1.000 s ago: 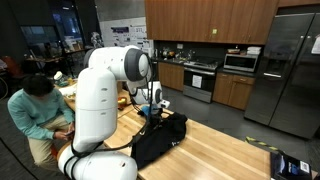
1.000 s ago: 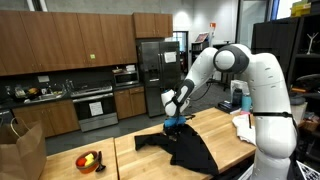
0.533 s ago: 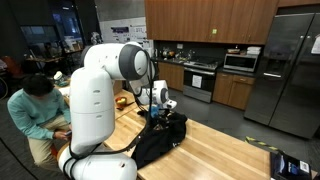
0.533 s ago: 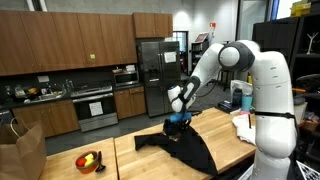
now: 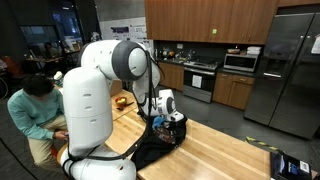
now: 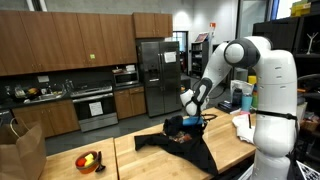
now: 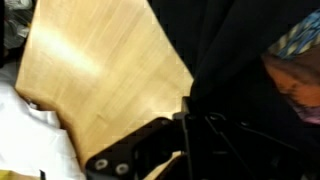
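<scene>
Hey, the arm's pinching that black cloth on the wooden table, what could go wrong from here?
The fingers seem shut on just a small fold of the black cloth, so it might slip free. Dragging the cloth could sweep the white item lying beside it on the table. A person sits close beside the robot, perhaps within reach of a swing.

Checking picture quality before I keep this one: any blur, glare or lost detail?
Wrist view: soft and smeared, glare on the wooden table, the black garment crushed to featureless dark, swallowing the fingers. Both exterior views: evenly lit, reasonably sharp.
</scene>
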Robot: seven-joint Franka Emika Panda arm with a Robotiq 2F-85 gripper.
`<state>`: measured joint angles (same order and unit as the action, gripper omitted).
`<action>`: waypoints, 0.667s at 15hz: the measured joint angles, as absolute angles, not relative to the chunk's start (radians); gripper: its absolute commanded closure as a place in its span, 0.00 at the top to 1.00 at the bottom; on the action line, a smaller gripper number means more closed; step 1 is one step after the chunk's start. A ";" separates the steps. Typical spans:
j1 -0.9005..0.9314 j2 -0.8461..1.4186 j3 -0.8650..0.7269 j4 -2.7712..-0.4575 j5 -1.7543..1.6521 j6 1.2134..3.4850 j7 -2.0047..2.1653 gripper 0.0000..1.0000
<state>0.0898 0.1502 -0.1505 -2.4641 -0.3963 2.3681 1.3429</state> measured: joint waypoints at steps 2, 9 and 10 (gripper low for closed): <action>0.066 0.132 -0.181 -2.508 -0.508 2.330 1.461 0.01; -0.056 0.116 -0.220 -2.559 -0.697 2.095 1.644 0.31; -0.066 0.122 -0.219 -2.555 -0.707 2.069 1.645 0.38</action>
<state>-0.0660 0.1222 -0.2193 -2.5550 -0.7068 2.0685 1.6451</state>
